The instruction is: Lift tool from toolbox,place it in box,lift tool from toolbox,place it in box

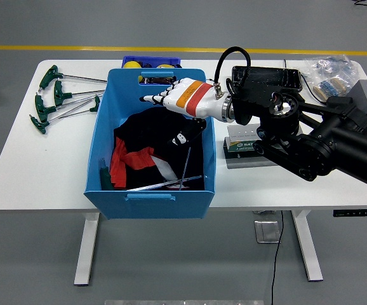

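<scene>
Counts one blue box (101, 136) in the middle of the white table (37, 178), with two thin metal tools inside on black and red cloth (139, 149): one tool (164, 184) lying flat near the front wall, one tilted tool (185, 166) just below the right hand (171, 95). Shows that hand above the box, fingers stretched out wide, holding nothing. Counts at least four green-handled wrenches (56, 98) on the left, one black toolbox (266, 77) behind the arm; reads only "SAT" on the green label (244, 145).

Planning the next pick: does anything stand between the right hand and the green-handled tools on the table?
Yes. The hand hangs open over the blue box, whose left wall stands between it and the tools.
</scene>
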